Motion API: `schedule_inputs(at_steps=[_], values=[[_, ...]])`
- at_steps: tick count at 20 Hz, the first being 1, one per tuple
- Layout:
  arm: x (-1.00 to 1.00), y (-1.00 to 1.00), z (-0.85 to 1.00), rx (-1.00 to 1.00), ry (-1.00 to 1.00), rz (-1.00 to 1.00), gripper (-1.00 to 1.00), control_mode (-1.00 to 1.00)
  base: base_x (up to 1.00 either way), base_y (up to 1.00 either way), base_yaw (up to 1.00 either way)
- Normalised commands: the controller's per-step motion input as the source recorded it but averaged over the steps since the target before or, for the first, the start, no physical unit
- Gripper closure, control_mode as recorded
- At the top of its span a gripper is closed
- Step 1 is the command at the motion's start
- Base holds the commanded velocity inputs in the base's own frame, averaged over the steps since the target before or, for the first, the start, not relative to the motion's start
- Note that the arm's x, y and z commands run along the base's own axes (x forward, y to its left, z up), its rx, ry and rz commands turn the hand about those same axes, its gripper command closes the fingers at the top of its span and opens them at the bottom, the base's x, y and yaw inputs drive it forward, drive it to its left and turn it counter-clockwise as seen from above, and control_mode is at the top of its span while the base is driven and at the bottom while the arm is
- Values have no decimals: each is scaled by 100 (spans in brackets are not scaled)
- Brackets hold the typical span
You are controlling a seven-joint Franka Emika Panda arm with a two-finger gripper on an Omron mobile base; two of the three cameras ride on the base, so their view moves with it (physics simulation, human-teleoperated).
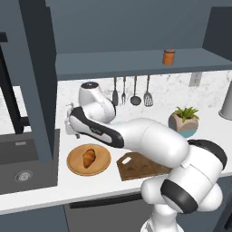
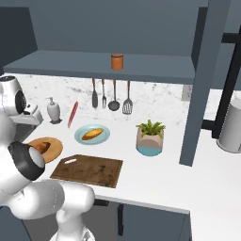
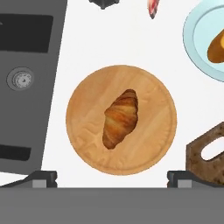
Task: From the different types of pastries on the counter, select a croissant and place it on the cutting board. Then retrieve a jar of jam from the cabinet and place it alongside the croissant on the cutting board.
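The croissant (image 3: 120, 118) lies on a round light-wood plate (image 3: 87, 131) on the white counter (image 3: 109, 39). My gripper (image 3: 113, 177) hangs open straight above it, one fingertip on each side of the plate's near rim, nothing between them. In the left base view the gripper (image 1: 69, 131) is above the plate's far left edge, with the croissant (image 1: 89, 157) below it. The dark cutting board (image 1: 136, 167) lies bare just right of the plate. The golden bun (image 2: 92, 133) rests on a pale blue plate (image 2: 104, 140). The jar of jam (image 2: 116, 61) stands on the cabinet shelf (image 2: 155, 70).
A sink (image 1: 22, 174) is sunk into the counter left of the round plate. A soap dispenser (image 2: 53, 111), hanging utensils (image 2: 113, 96) and a potted plant (image 2: 150, 136) stand along the back. A grey upright panel (image 2: 202, 94) rises at the right.
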Motion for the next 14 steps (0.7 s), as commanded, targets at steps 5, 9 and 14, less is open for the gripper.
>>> schedule_inputs(at_steps=[5, 9, 14], values=[[9, 0, -12, 0, 0, 0, -100, -100, 0, 0, 0], [0, 0, -21, 0, 0, 0, -100, -100, 0, 0, 0], [0, 0, -38, 0, 0, 0, -100, -100, 0, 0, 0]])
